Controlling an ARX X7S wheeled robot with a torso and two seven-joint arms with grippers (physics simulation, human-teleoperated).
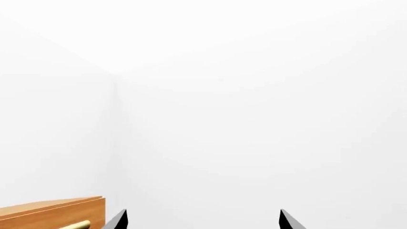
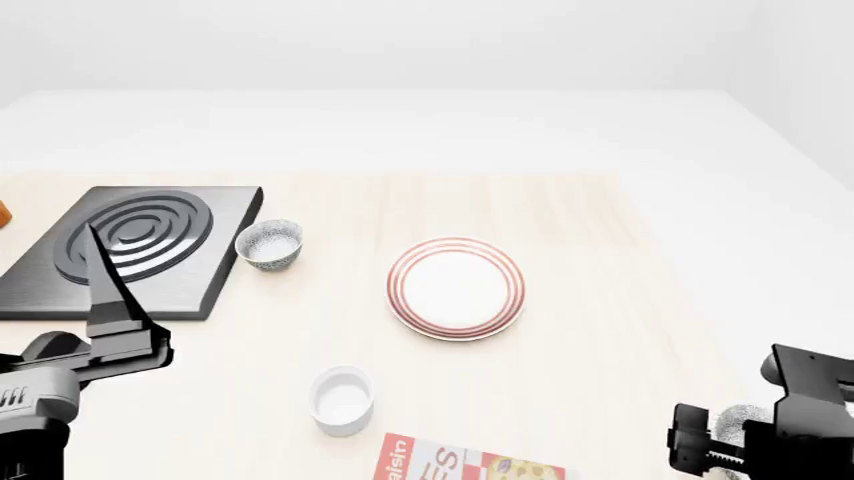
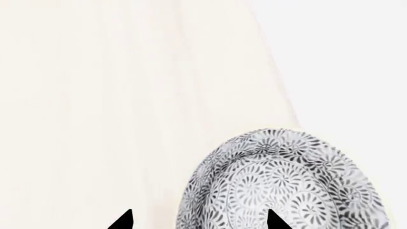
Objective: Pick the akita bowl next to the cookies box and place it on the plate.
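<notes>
Down at four o'clock from the plate, near the table edge, half hidden behind the right gripper: akita bowl, out at three o'clock of the cookies box and apart from it. From the right wrist, fingertips spread with the bowl's rim between them, one tip over the speckled surface, neither visibly pressing. Over at eight o'clock, left gripper likewise released, jaws wide on nothing; twin bowl at ten o'clock of the plate, just beside the black burner slab, white cup at seven.
</notes>
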